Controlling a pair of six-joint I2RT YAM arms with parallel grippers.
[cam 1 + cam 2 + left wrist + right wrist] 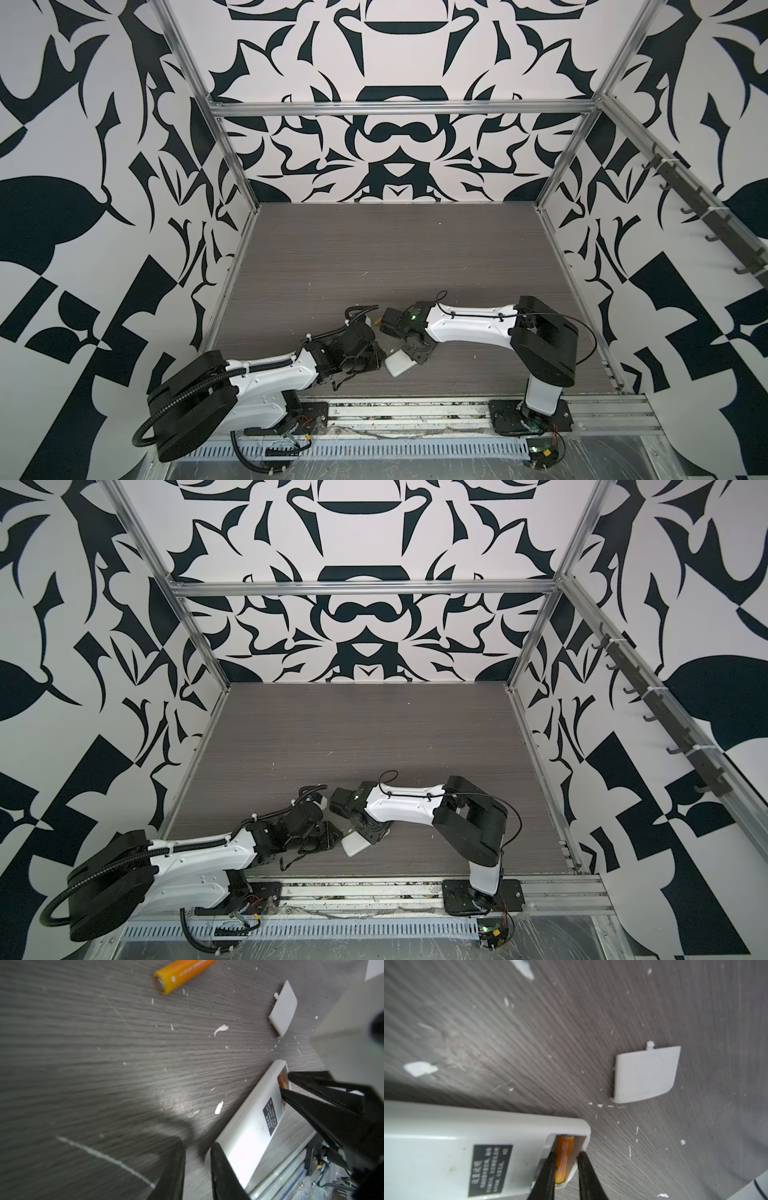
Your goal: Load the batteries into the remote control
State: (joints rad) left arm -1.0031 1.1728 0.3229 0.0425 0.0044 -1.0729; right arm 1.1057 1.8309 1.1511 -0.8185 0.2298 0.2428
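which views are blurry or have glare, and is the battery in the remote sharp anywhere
Right wrist view: the battery in the compartment is fairly sharp, the battery cover soft, the table smeared. Left wrist view: glare whitens the remote control, the loose battery is slightly blurred. Both top views: evenly lit, edges bent by the wide lens.

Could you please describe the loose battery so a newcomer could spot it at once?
On the grey wood-grain tabletop, look beyond the white oblong remote control. The slim orange cylindrical battery lies flat and alone; unlike the flat white plastic cover nearby, it is round and brightly coloured.
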